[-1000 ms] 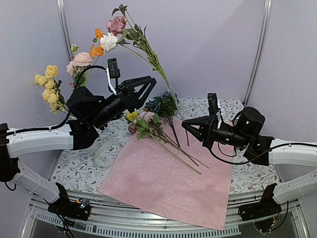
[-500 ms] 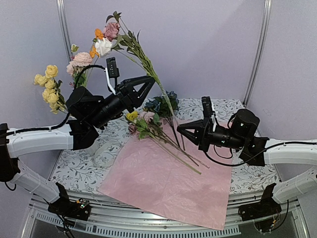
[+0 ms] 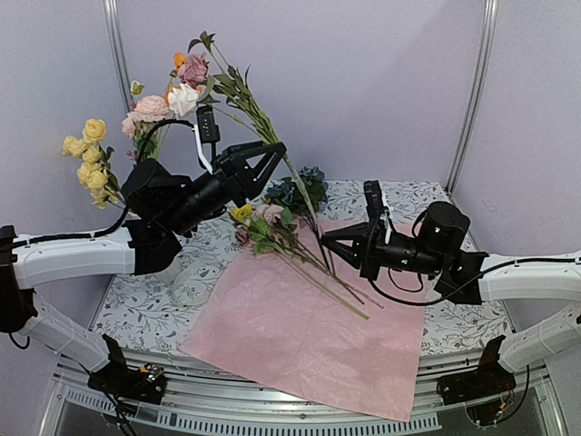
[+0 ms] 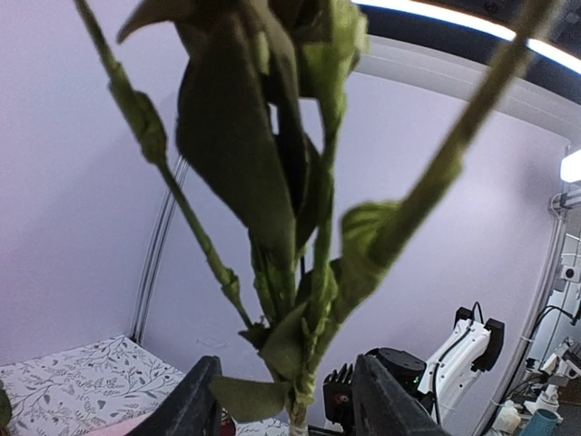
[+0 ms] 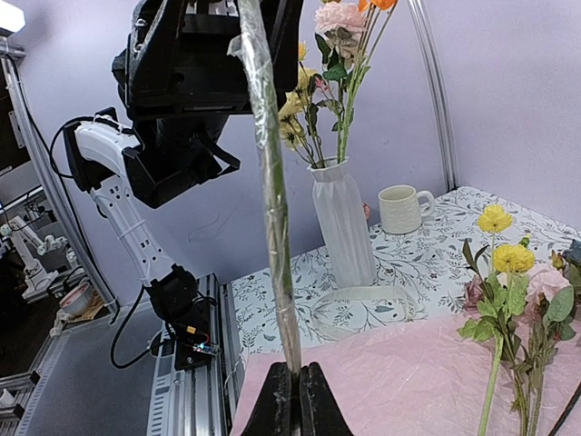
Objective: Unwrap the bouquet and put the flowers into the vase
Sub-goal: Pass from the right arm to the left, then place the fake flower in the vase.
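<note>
Flower stem (image 5: 268, 182) tipped further toward the vase (image 5: 343, 218), foot clenched in my right gripper (image 5: 292, 377), left gripper (image 4: 287, 368) slack around it.

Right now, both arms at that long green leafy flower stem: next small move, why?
Probably close the left gripper on the long green leafy flower stem. Its jaws straddle the stem with gaps, while the right gripper is shut on the bottom end, and the tall white ridged vase stands nearer the left gripper.
</note>
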Controlling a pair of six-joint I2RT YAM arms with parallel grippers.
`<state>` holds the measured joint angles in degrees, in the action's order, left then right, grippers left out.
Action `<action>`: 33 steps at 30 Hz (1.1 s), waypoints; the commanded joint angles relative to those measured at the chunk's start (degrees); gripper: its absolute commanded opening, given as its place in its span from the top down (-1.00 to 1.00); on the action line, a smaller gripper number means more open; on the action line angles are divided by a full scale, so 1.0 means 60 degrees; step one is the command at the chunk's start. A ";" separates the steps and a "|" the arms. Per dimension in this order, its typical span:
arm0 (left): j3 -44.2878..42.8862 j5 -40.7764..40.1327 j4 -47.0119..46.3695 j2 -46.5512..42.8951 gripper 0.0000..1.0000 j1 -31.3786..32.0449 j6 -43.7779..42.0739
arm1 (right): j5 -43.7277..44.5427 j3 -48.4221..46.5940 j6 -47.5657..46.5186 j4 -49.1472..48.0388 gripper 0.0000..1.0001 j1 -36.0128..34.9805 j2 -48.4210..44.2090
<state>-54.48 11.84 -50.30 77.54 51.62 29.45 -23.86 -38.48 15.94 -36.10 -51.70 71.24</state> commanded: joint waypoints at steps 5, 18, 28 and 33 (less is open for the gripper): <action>-0.0244 0.0162 -0.0244 0.0067 0.23 0.0128 -0.0060 | -0.0055 0.0125 0.0126 -0.0297 0.93 -0.0063 0.0179; -0.0144 -0.0426 0.1195 -0.0503 1.00 0.0114 -0.0253 | 0.0963 0.0442 0.0010 -0.0030 -0.45 -0.0048 -0.0405; 0.0496 -0.2690 0.5012 -0.2344 1.00 0.0052 -0.0443 | 0.3053 0.0580 -0.1357 0.1109 -0.98 -0.0034 -0.1503; 0.0623 -0.3928 0.6731 -0.3531 1.00 0.0031 -0.1170 | 0.4344 0.0787 -0.2048 0.1310 -0.98 -0.0030 -0.1887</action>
<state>-51.35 -3.86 -20.95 60.73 51.75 26.65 -6.28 -35.44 8.32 -30.61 -51.75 62.06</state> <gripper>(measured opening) 0.019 0.988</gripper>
